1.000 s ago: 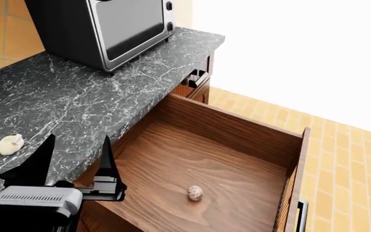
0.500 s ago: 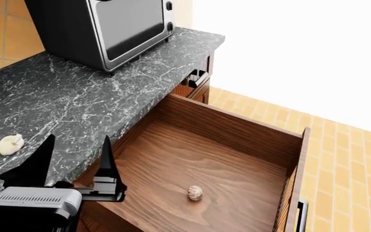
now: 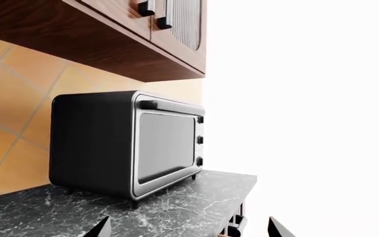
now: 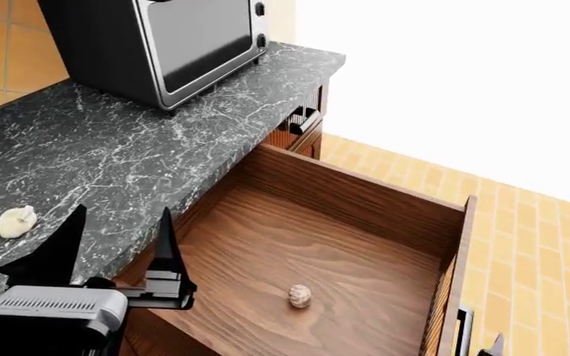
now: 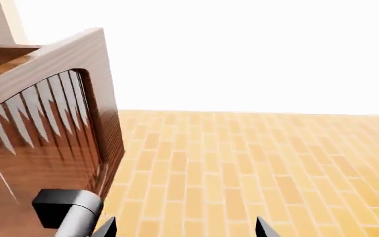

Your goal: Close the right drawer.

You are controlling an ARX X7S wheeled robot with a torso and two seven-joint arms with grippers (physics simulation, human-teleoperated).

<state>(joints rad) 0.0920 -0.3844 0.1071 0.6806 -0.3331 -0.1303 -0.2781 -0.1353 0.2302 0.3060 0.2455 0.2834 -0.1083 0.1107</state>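
Observation:
The right drawer (image 4: 344, 222) of reddish-brown wood stands pulled far out from under the black marble counter (image 4: 116, 148). Its panelled front (image 5: 51, 123) and silver-grey bar handle (image 5: 74, 215) show in the right wrist view; the handle (image 4: 464, 326) also shows in the head view. My right gripper (image 5: 186, 229) is open and empty, just outside the drawer front beside the handle; one of its fingertips (image 4: 496, 346) shows in the head view. My left gripper (image 4: 112, 248) is open and empty over the counter edge at the drawer's left side, and it also shows in the left wrist view (image 3: 189, 229).
A small round nut-like object (image 4: 300, 296) lies on the drawer floor. A black toaster oven (image 4: 166, 37) stands at the back of the counter. A pale lump (image 4: 17, 221) lies on the counter at left. Shorter drawer fronts (image 4: 300, 126) sit beyond. Tiled floor (image 4: 542, 245) lies to the right.
A tip of my right gripper has come into the head view at the bottom right, beside the drawer handle. My left gripper has barely shifted. The drawer has not moved.

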